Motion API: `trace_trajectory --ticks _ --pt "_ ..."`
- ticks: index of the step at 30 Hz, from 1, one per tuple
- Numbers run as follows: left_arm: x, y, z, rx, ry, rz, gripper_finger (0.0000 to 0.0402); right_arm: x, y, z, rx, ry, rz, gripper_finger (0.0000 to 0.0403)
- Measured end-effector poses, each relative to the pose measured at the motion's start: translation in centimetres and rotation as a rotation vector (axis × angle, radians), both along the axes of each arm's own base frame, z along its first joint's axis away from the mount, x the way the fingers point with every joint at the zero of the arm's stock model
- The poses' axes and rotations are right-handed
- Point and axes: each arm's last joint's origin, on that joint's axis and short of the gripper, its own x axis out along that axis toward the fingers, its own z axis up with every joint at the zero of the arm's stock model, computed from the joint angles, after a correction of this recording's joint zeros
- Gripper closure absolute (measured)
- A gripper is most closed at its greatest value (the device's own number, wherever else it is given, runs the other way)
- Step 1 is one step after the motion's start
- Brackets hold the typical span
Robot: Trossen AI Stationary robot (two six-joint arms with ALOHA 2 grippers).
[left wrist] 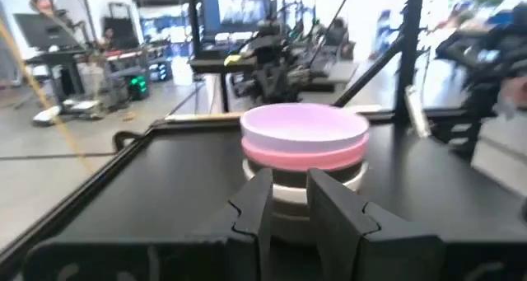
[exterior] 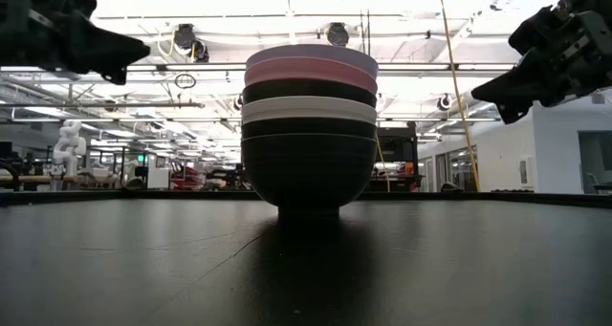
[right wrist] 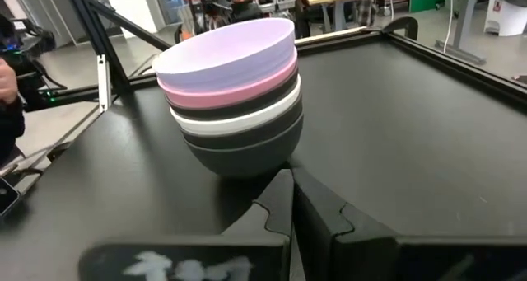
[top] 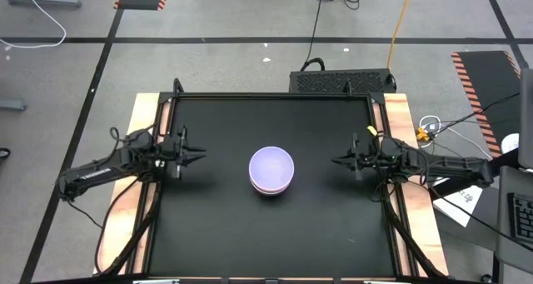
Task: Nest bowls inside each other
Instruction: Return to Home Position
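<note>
The stack [top: 271, 169] stands at the middle of the table [top: 241, 234], upright, its axis vertical and every mouth facing up. From the top it runs lavender bowl [exterior: 311, 54], pink bowl [exterior: 311, 75], upper black bowl [exterior: 308, 92], white bowl [exterior: 308, 110], then the lower black bowls [exterior: 308, 163] at the base.

The left gripper [top: 202, 156] hangs above the table well left of the stack and points at it, jaws a slit apart and empty. The right gripper [top: 336, 160] faces it from the right, jaws pressed together on nothing.

A sheet [top: 460, 198] off the table's right edge bears print too small to read.

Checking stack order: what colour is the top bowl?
Lavender purple top bowl; clearest in right wrist view.
</note>
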Motion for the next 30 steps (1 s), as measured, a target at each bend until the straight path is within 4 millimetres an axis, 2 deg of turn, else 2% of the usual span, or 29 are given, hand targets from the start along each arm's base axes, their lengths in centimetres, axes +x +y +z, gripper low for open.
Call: trace_trajectory --ticks 7,10,16,20,25,30 --pt "-0.1 -0.1 -1.0 -0.045 -0.041 -0.036 0.0321 -0.1 0.0 -0.3 0.020 0.001 -0.003 0.0403" --pt "0.2 -0.2 -2.2 -0.052 -0.021 -0.062 0.0321 -0.1 0.0 -0.3 0.022 0.001 -0.002 0.0403" --pt "0.5 -0.4 -2.5 -0.055 -0.014 -0.145 0.0321 -0.1 0.0 -0.5 0.004 0.016 0.002 0.0403" --pt "0.9 -0.5 -3.1 -0.074 0.048 -0.166 0.0321 0.0 0.0 -1.0 0.000 -0.005 0.001 0.0403" --pt "1.7 -0.4 -4.2 -0.105 0.170 -0.173 0.0321 0.2 0.0 -0.4 0.008 -0.087 -0.001 0.0403" --pt "2.1 -0.4 -5.0 -0.070 0.242 -0.181 0.0321 0.2 0.1 -0.4 0.005 -0.090 0.026 0.0403"
